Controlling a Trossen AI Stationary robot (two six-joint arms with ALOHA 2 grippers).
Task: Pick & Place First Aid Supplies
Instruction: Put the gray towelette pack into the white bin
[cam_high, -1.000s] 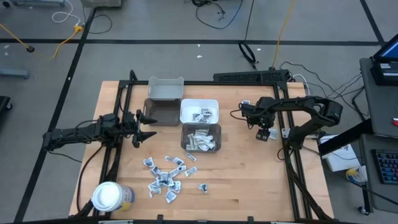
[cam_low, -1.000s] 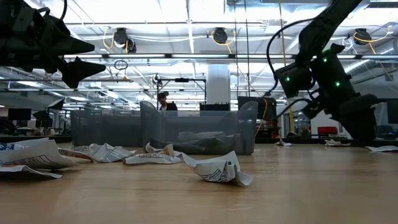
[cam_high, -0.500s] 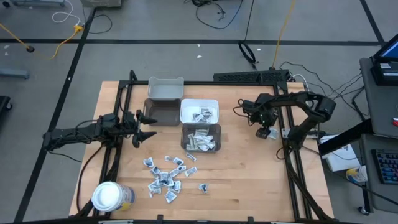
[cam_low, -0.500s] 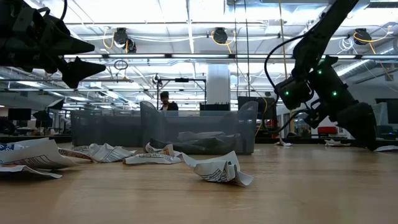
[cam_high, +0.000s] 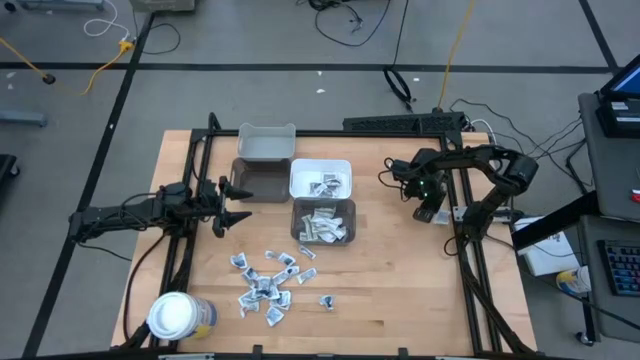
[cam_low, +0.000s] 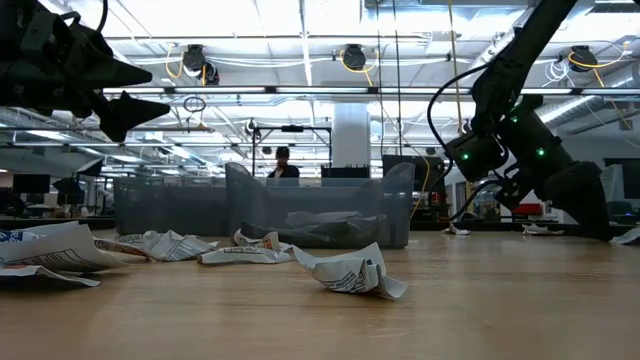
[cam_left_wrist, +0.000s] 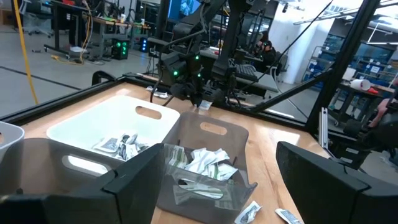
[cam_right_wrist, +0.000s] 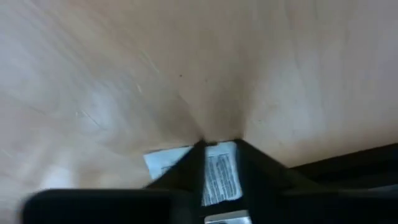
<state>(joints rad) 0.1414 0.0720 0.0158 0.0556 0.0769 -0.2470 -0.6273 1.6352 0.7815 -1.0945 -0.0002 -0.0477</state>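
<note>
The tabletop (cam_high: 400, 290) carries the whole job, and the one arm at work on it is the right one. Over the last second its elbow has folded in, and in the low view the right pincer (cam_high: 431, 213) has sunk a little, almost onto the wood, close to the frame rail at that side. The left pincer (cam_high: 240, 204) hangs spread wide and empty, well apart across the bins.

Between the two pincers stand the bins. The grey bin (cam_high: 294, 222) and the white bin (cam_high: 300, 170) both already hold supplies, and both lie well off from the right pincer, toward the table's middle. The loose packets (cam_high: 265, 285) are farther from it, scattered nearer the left pincer, just beyond its tips and toward the table's front edge.

Smallest is a single white printed packet (cam_right_wrist: 222, 174), right at the right pincer's tips. The wrist view shows the two dark fingers drawn together at its edge, so I judge it nearly pinched (the hold itself is hard to confirm, since the tips hide the contact). The descent suggests a pick of this stray packet. A lift and a carry to a bin remain, with the heap not yet sorted.
</note>
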